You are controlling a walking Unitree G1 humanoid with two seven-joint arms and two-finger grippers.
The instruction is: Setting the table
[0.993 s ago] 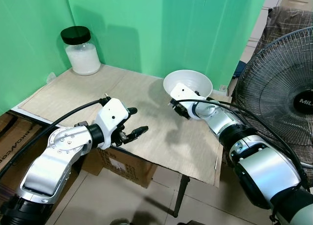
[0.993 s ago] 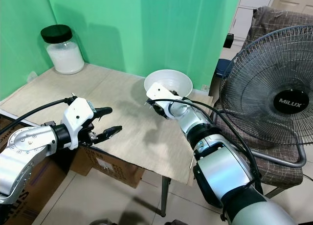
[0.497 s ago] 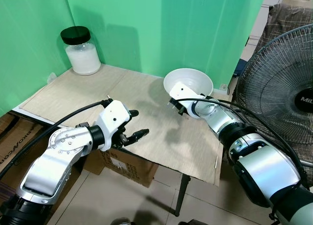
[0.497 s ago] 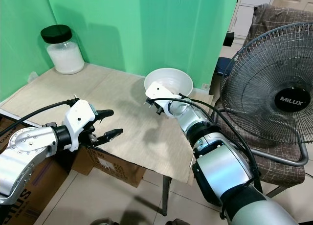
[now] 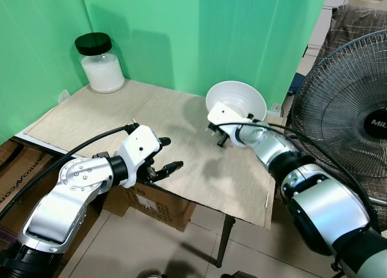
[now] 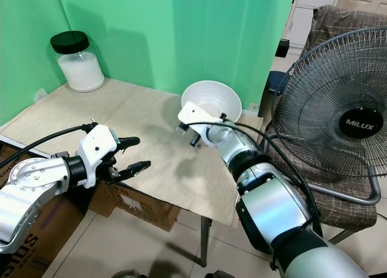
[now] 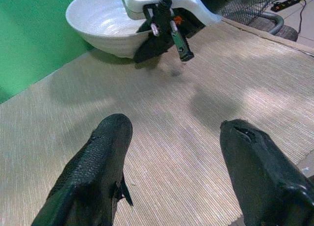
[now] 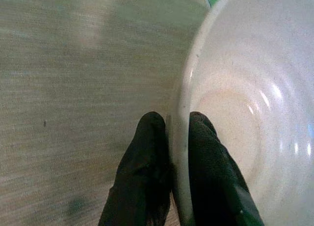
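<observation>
A glossy white bowl (image 5: 237,100) with faint rings inside sits on a desk (image 5: 91,112) covered in pale beige, finely woven matting. Behind it hangs a bright green backdrop (image 5: 199,30). A clear glass jar (image 5: 101,65) with a black lid holds white powder. Both robot arms are silver and white, each pincer having matte black, finely textured fingers (image 7: 95,174). A black wire fan (image 6: 338,121) carries white lettering on its hub. A brown checked cloth (image 6: 357,15) drapes the chair behind, above tan floor tiles (image 5: 151,242) and a brown cardboard box (image 5: 154,202).
</observation>
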